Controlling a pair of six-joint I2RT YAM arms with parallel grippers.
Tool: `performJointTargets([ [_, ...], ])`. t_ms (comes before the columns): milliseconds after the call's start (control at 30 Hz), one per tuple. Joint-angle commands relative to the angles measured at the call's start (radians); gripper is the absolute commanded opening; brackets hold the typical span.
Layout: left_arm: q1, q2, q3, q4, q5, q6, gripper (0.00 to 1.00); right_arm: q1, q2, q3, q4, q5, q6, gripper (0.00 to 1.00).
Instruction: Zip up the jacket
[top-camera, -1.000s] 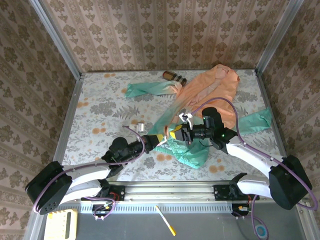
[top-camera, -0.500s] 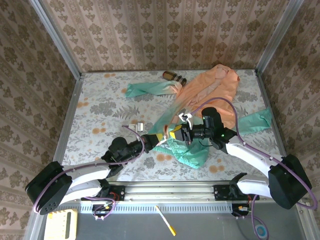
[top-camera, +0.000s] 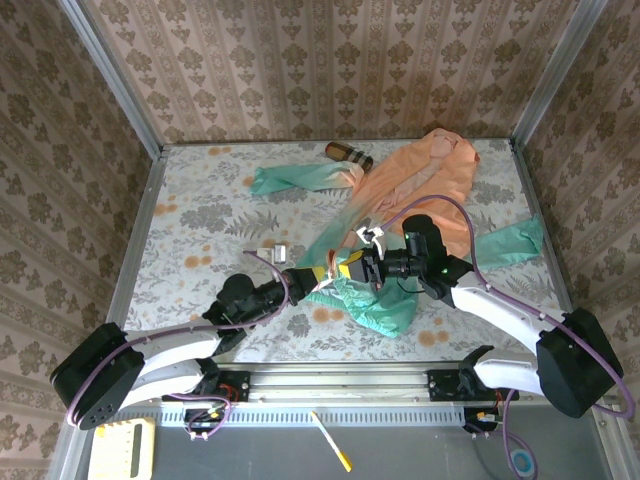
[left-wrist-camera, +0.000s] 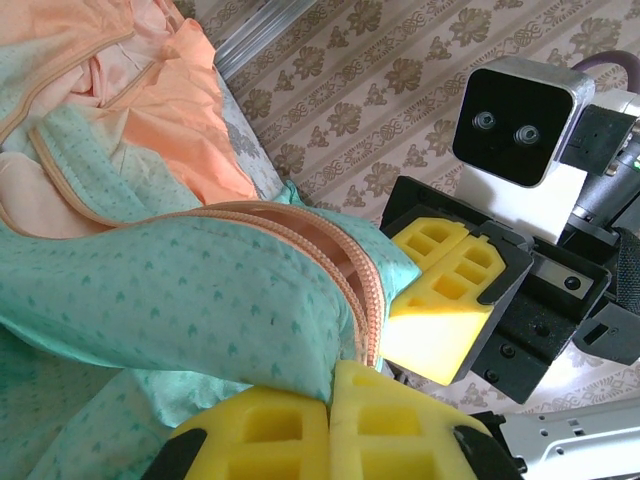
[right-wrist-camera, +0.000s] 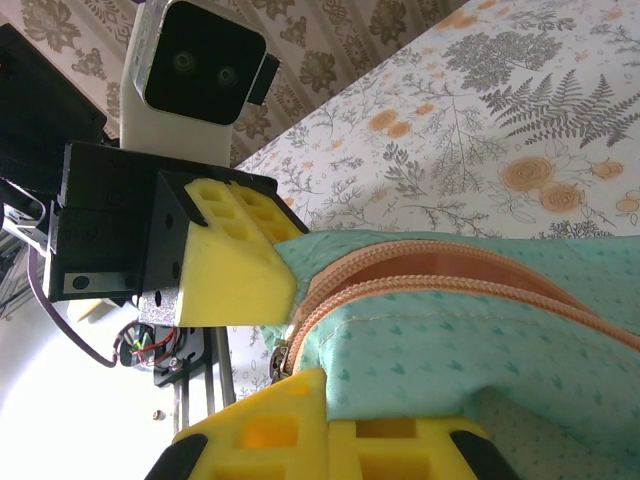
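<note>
"Question one: where does the jacket (top-camera: 410, 185) lie?" asks one.

"It lies spread on the flowery table (top-camera: 200, 220)," says the other. "Its orange part reaches toward the far right corner. Its green bottom end is bunched up near the arms, and both claws meet there."

"What does the left gripper (left-wrist-camera: 330, 405) do?"

"Its yellow pads (left-wrist-camera: 260, 440) are squeezed tight on the green cloth, right at the bottom end of the zipper (left-wrist-camera: 350, 265)."

"And the right gripper (right-wrist-camera: 325, 405)?"

"It is clenched on the green cloth too, on the other side of the zipper. The two claws sit face to face, very close."

"Is the zipper closed?"

"Its two orange rows run side by side by the claws. Whether they are joined cannot be told."

"Anything else?"

"A small brown striped cylinder (top-camera: 348, 153) lies at the far edge, just beside a green sleeve (top-camera: 285, 180)."
</note>
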Motion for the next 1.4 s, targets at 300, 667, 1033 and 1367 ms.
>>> performJointTargets([
  [300, 0.000, -0.016, 0.020, 0.034, -0.007, -0.008, 0.00, 0.006, 0.000, -0.006, 0.045, -0.011, 0.001, 0.00],
  [667, -0.027, -0.021, 0.021, 0.012, -0.058, 0.024, 0.00, 0.006, -0.003, -0.021, 0.082, 0.018, 0.045, 0.00],
  [1033, -0.047, -0.064, 0.018, -0.045, -0.105, 0.055, 0.00, 0.006, -0.002, -0.051, 0.160, 0.081, 0.114, 0.00],
  [1367, -0.074, -0.055, 0.027, -0.073, -0.126, 0.071, 0.00, 0.006, 0.002, -0.056, 0.183, 0.077, 0.126, 0.00],
])
